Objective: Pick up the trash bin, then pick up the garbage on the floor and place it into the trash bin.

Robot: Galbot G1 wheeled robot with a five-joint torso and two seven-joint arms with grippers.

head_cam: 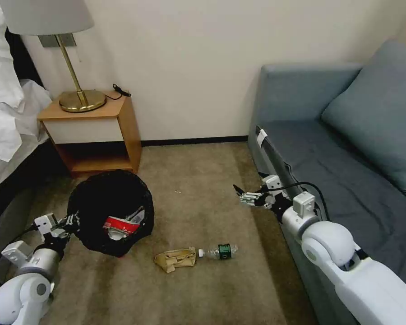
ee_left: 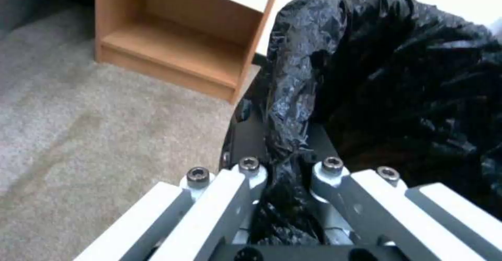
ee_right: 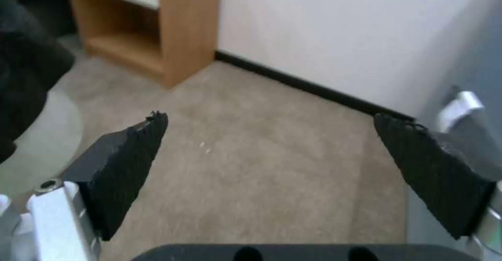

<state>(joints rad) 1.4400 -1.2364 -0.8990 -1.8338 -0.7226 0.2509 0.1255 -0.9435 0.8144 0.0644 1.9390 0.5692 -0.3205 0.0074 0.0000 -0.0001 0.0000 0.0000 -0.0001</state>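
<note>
**poster1:** Bin status check, anyone? Where's the trash bin [head_cam: 110,212] sitting?

**poster2:** It's over on the robot's left, in front of the wooden nightstand [head_cam: 94,135] with the brass lamp [head_cam: 72,58], tipped so its mouth faces the camera. Black bag all over the rim. The left claw [head_cam: 70,222] is clenched on that rim; in the left wrist view you can see the crinkly bag [ee_left: 285,151] pinched right between the fingers [ee_left: 251,135]. Can't tell whether the bin is resting on the carpet [head_cam: 203,180] or just off it.

**poster1:** Anything inside?

**poster2:** Yep, a red-and-white wrapper [head_cam: 122,224] lies inside near the mouth, with something pale beside it that I can't make out.

**poster1:** And the rest of the garbage?

**poster2:** A crumpled brown paper bag [head_cam: 175,259] lies on the carpet just to the right of the bin, and a small clear bottle [head_cam: 219,251] with a green label lies on its side right next to it, cap nearly touching the bag.

**poster1:** Right arm?

**poster2:** The right claw [head_cam: 246,195] hovers above the carpet near the front edge of the blue-grey sofa [head_cam: 338,149], well apart from the bottle. It's released, empty: the right wrist view shows both black pads [ee_right: 125,167] spread wide with only carpet between them.
</note>
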